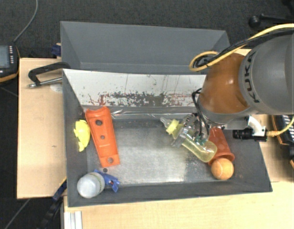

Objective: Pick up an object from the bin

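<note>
Since the claw [195, 131] is right over the clear bottle [204, 151] at 3 o'clock (can't tell how open), I'd grip mid-body, off the red tube [223, 146].

1. The bin [137, 87] is grey matt metal. Its back wall at 12 o'clock is scratched and flecked with reddish marks, and its floor is rubbed to a dull sheen.
2. The orange block [103, 137] at 9 o'clock looks like smooth, matt plastic.
3. The clear bottle [200, 149] at 3 o'clock is glossy, see-through yellowish plastic.
4. The ball [222, 169] at 4 o'clock is matt orange-brown; I cannot tell its material.
5. The arm's orange cover [223, 87] at 2 o'clock is smooth and shiny.
</note>
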Robot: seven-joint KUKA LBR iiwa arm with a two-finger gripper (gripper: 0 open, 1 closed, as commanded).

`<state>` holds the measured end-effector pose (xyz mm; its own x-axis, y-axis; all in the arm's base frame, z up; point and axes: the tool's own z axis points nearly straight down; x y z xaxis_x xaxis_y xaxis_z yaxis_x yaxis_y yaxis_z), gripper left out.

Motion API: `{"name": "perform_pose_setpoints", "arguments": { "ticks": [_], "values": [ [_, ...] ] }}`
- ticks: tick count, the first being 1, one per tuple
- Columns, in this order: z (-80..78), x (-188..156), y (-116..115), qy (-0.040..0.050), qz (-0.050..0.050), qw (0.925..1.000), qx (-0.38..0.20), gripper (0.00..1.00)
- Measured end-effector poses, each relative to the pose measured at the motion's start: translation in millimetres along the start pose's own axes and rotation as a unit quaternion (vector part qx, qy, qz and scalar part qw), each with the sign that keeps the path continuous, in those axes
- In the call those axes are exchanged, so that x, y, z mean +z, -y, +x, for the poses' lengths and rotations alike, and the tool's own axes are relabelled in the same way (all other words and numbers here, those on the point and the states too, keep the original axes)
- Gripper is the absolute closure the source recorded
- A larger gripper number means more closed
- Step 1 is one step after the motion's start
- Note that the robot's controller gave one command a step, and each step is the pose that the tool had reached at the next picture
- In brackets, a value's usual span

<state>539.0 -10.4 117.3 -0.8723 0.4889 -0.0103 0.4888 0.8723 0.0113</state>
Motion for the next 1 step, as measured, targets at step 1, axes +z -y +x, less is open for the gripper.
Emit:
{"name": "perform_pose_setpoints", "arguments": {
  "ticks": [1],
  "values": [
    [0.1, -4.5, -0.1, 0.0000, 0.000, 1.0000, 0.000, 1.00]
  ]
}}
